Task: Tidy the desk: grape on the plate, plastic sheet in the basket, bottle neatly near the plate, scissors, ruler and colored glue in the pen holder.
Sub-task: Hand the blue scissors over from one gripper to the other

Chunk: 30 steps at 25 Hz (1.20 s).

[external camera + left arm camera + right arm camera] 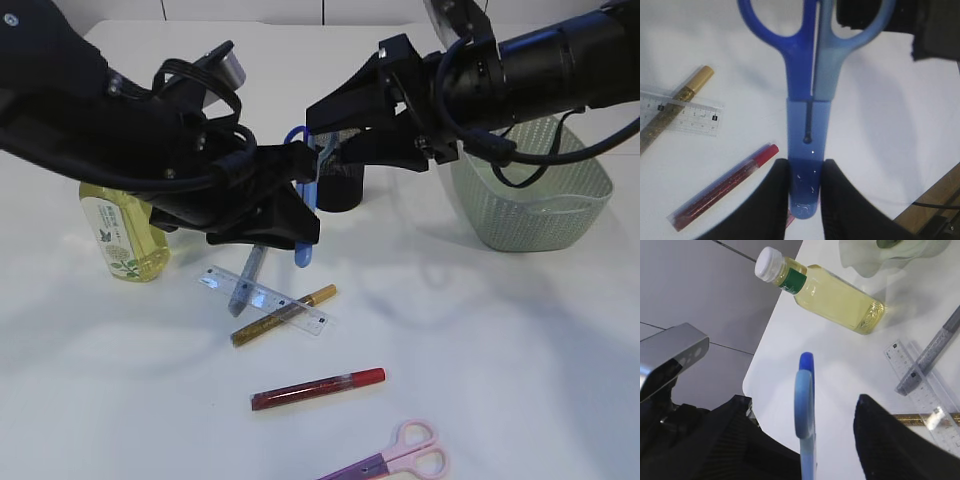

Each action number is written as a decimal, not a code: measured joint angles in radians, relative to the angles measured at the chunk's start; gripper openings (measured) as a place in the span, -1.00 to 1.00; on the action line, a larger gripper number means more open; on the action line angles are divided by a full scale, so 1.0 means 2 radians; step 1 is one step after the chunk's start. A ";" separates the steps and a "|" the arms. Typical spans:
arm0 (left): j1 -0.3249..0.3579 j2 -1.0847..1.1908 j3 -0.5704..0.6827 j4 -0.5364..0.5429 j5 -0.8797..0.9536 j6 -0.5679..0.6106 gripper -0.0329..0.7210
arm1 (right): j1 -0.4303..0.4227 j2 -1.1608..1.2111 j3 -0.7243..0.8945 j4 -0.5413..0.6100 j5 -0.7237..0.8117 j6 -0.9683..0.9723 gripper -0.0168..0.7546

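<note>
My left gripper (805, 172) is shut on the sheathed tip of the blue scissors (807, 75) and holds them above the table. Their handle loops (805, 390) stand between the fingers of my right gripper (802, 400), which is open and clear of them on both sides. In the exterior view the scissors (303, 215) hang in front of the black pen holder (340, 188). The ruler (265, 298) lies across a grey glue pen (247, 280) and a gold one (285, 315); a red one (318, 388) lies nearer. The bottle (122, 235) stands at the left. The plastic sheet is out of view.
The green basket (530, 195) stands at the right, behind my right arm. Pink scissors (395, 462) lie at the front edge. A glass plate (880, 257) with something green on it shows beyond the bottle (830, 292) in the right wrist view.
</note>
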 joint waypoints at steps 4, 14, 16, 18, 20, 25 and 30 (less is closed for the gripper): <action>0.000 0.000 0.000 -0.014 -0.001 0.011 -0.54 | 0.000 0.000 0.000 0.008 -0.001 -0.003 0.40; 0.000 0.000 0.000 -0.023 -0.001 0.019 -0.54 | 0.016 0.011 0.000 0.027 -0.010 -0.012 0.40; 0.000 0.000 0.000 -0.023 -0.001 0.021 -0.54 | 0.017 0.016 0.000 0.033 -0.011 -0.014 0.40; 0.000 0.000 0.000 -0.024 -0.001 0.022 -0.54 | 0.018 0.019 0.000 0.035 -0.012 -0.016 0.40; 0.000 0.000 0.000 -0.025 -0.001 0.025 -0.54 | 0.018 0.020 0.000 0.040 -0.016 -0.018 0.40; 0.000 0.000 0.000 -0.027 -0.001 0.027 -0.54 | 0.018 0.020 0.000 0.045 -0.024 -0.020 0.40; 0.000 0.000 0.000 -0.029 -0.001 0.028 -0.54 | 0.018 0.020 0.000 0.047 -0.026 -0.021 0.36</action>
